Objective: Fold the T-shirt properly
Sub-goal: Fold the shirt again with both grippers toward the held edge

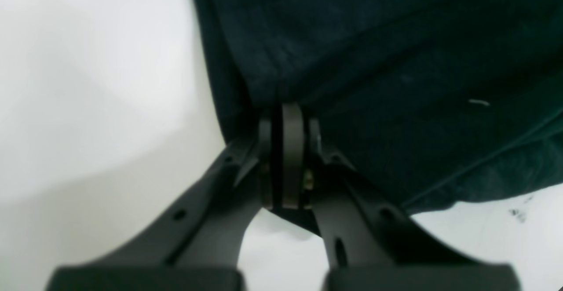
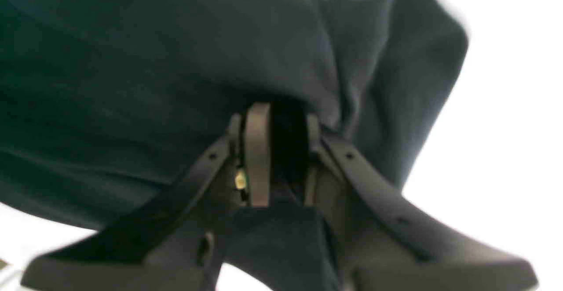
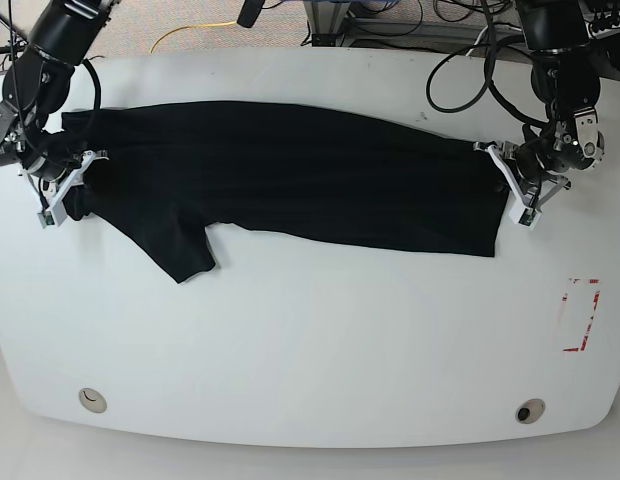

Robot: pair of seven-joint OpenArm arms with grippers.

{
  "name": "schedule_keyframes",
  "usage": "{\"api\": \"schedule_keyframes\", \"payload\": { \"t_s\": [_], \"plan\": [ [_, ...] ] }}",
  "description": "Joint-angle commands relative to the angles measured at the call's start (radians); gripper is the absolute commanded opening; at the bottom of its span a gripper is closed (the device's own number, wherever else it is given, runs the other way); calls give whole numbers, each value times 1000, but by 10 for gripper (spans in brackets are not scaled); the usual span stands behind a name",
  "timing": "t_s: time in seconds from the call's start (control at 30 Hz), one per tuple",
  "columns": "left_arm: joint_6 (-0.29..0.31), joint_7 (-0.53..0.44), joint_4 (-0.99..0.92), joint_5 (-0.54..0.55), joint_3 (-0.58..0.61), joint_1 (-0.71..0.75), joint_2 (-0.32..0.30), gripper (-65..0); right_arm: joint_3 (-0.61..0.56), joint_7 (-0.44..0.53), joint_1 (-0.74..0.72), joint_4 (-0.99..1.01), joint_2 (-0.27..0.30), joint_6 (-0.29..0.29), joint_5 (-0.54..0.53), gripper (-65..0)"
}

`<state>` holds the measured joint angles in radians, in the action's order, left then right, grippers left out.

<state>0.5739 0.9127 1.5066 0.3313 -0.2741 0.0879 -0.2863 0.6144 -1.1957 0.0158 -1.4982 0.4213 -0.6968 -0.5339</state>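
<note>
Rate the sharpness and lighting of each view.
Base view: sharp, evenly lit, T-shirt clearly outlined on the white table. Left wrist view: soft focus, left gripper a dark shape against dim cloth. Right wrist view: blurriest, table washed out to white behind the right gripper.

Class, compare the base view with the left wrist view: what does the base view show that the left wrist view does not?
Only the base view shows the whole T-shirt stretched between both arms, the right gripper at the sleeve end, and a red mark on the table. Only the left wrist view shows the left gripper shut on the cloth's edge close up, and a pale thread. Both show black cloth on white table.
</note>
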Motion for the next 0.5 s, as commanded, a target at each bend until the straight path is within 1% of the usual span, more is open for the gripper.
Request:
{"api": "schedule_keyframes", "payload": {
  "t_s": [0.0,0.07,0.1,0.17,0.23,0.27,0.3,0.37,0.47],
  "plan": [
    [1,24,9,-16,-6,5,-14,-646,6,7,-26,-32,27,-1,-101,-542],
    [1,24,15,-14,-12,37,-15,-646,5,1,-58,-32,27,-1,-147,-488],
    [1,24,18,-14,-26,52,-20,-646,3,0,-72,-31,26,-1,-153,-442],
    [2,24,24,-13,-63,80,-18,-646,2,-3,-107,-28,20,-1,-150,-285],
    [2,26,24,-10,-86,102,-17,-646,-3,-3,-133,-20,6,-1,-150,-176],
    [2,26,24,-10,-104,115,-17,-646,-18,-3,-156,-6,-6,-1,-150,-108],
    [2,26,24,-10,-115,126,-18,-646,-34,-3,-175,8,-8,-1,-150,-76],
    [4,26,25,-10,-138,148,-18,-646,-74,-3,-208,54,-5,-1,-148,-70],
    [4,26,25,-10,-169,175,-18,-646,-127,10,-259,138,-5,-1,-148,-103]
  ]
}}
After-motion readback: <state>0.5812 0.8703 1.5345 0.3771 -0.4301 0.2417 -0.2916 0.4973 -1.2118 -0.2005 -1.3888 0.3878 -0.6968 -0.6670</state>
